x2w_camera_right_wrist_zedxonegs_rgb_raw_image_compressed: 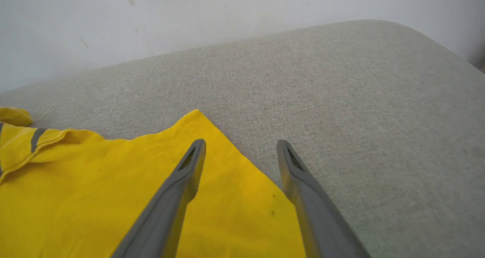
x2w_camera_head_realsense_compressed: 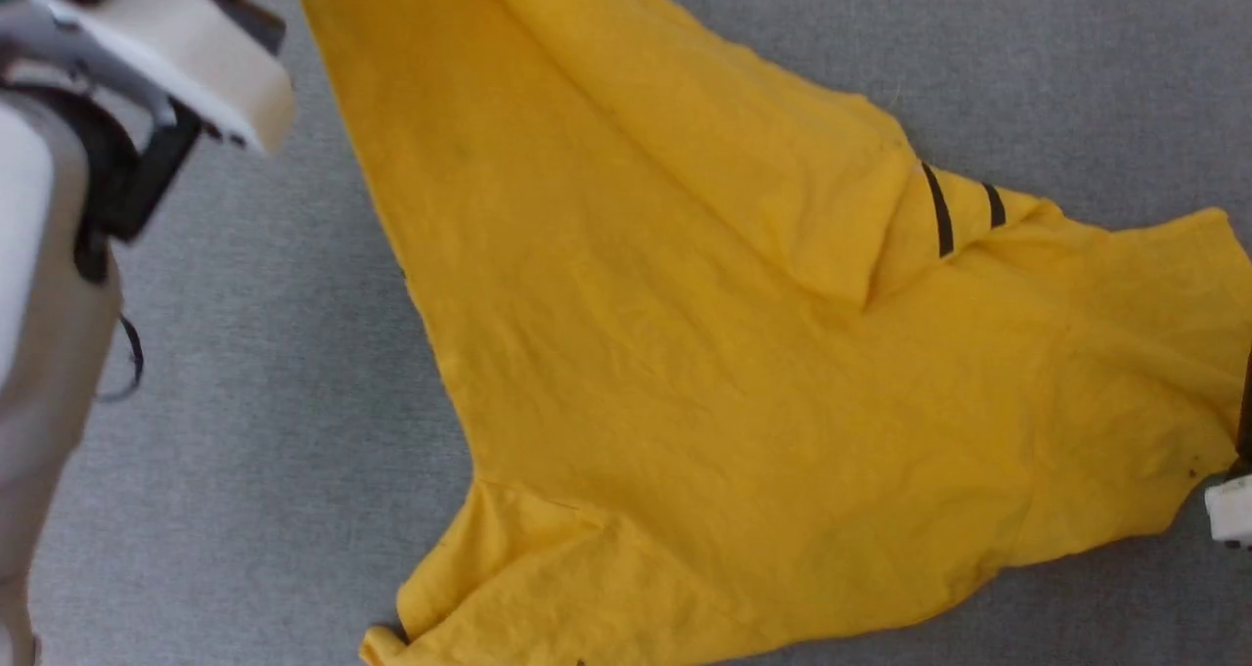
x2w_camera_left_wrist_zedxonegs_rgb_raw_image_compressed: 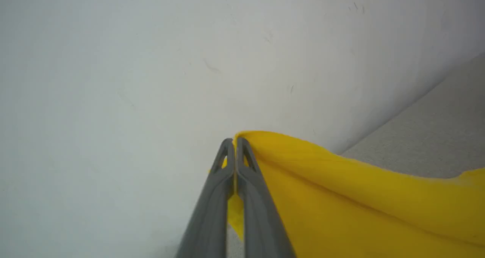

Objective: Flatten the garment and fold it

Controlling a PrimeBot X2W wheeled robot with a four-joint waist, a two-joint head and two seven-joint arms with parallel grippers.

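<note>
The left gripper (x2w_camera_left_wrist_zedxonegs_rgb_raw_image_compressed: 235, 142) is closed on an edge of the garment (x2w_camera_left_wrist_zedxonegs_rgb_raw_image_compressed: 341, 197) and holds it up near the wall (x2w_camera_left_wrist_zedxonegs_rgb_raw_image_compressed: 151, 61). The right gripper (x2w_camera_right_wrist_zedxonegs_rgb_raw_image_compressed: 240, 144) stands wide over a corner lying on the worktop (x2w_camera_right_wrist_zedxonegs_rgb_raw_image_compressed: 341, 99). I think a hard pull could slip the cloth out or drag this loose corner. The fold with stripes (x2w_camera_head_realsense_compressed: 963, 211), at 2 o'clock, hinders flattening.

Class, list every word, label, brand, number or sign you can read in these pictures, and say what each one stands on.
None: there is no readable text.
The yellow T-shirt shows only plain black stripes, no letters or label.
The grey fabric surface and the wall bear no writing.
</note>
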